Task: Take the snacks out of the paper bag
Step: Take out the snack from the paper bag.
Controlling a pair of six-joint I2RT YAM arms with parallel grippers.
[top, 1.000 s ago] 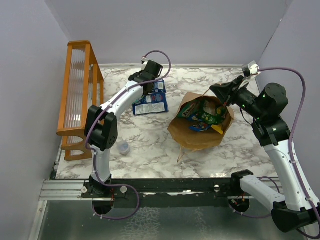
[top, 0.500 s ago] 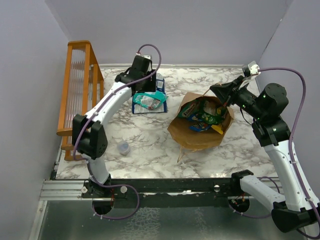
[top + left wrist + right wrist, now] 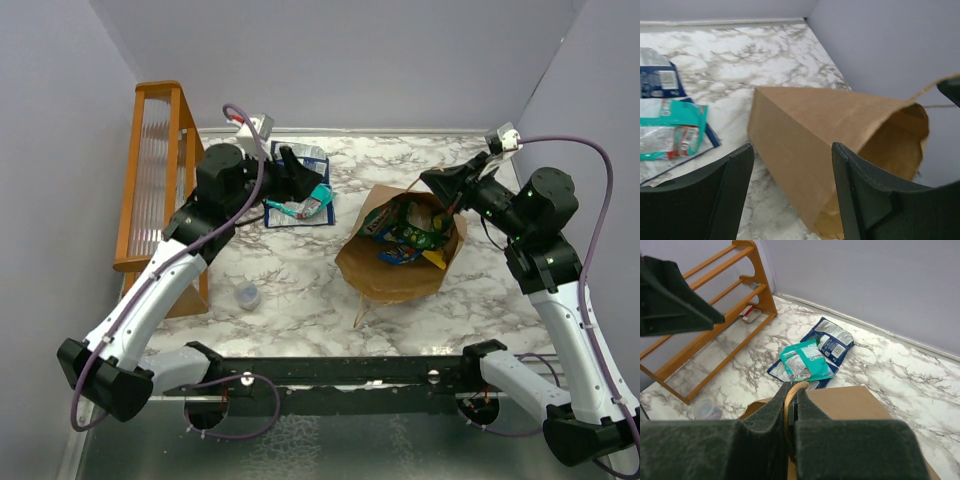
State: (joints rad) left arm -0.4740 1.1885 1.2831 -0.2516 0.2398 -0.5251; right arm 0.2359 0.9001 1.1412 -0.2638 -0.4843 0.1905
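Black left gripper (image 3: 792, 160) fingers are standing apart, gripping nothing, near the teal packet (image 3: 670, 135) lying on blue packets (image 3: 657, 80) outside the paper bag (image 3: 385, 275). The right gripper (image 3: 792, 405) is clamping its handle (image 3: 788, 392). More snacks (image 3: 405, 235) are sitting inside; seemingly the left is needing to reach into the mouth next.

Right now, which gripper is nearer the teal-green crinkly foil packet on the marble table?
Left. The left gripper hangs open close beside the teal-green packet. The right gripper is across the table, shut on the handle of the brown paper bag.
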